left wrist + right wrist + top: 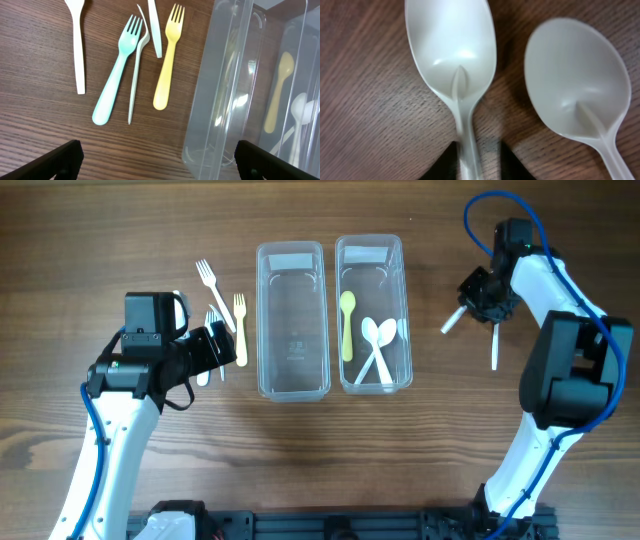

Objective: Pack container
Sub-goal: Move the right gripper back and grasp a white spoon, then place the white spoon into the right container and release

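Spoon [451, 55] lies handle-first in right claw [477, 167], bowl pointing away; clamped or not, cannot tell. Left claw [159, 154] spread wide.

Narrow gap between yellow fork [167, 57] and container [222, 100].

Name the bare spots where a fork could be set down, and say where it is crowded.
Free: the floor of the left container, empty; the table strip in front of both containers; the gap between the right container and the right end effector. Crowded: the forks between left end effector and left container; the right container's spoons.
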Controlling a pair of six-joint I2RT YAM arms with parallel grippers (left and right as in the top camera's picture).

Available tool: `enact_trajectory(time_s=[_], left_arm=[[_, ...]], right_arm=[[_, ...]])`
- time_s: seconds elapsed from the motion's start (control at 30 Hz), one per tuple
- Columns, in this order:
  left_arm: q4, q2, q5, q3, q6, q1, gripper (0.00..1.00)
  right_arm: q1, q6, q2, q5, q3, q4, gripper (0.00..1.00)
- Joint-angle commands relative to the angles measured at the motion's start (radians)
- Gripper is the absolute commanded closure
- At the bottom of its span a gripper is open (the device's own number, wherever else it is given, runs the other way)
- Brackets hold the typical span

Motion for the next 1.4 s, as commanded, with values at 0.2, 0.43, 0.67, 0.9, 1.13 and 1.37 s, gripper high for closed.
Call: enact_trajectory(time_s=[0.2, 0.43, 0.67, 0.9, 1.13, 1.37], left_arm=[[0.002, 0.002, -0.006, 0.013, 0.020, 0.006, 0.00], [0.002, 0.002, -0.006, 0.013, 0.020, 0.006, 0.00], [0.002, 0.002, -0.006, 0.013, 0.020, 0.006, 0.00], [0.002, 0.002, -0.006, 0.013, 0.020, 0.006, 0.00], [0.002, 0.002, -0.006, 0.013, 0.020, 0.006, 0.00], [0.002, 0.002, -0.006, 0.013, 0.020, 0.006, 0.00]], right_arm=[[0.009, -0.029, 0.027, 0.022, 0.020, -0.075, 0.95], [0.085, -0.210, -0.210, -0.002, 0.079, -0.101, 0.95], [0.346, -0.336, -0.435, 0.004, 0.093, -0.038, 0.95], [0.515, -0.362, -0.272, 0.006, 0.019, -0.011, 0.96], [0.550, -0.362, -0.228, 0.008, 0.034, -0.058, 0.64], [0.438, -0.362, -0.480, 0.253, 0.090, 0.008, 0.22]])
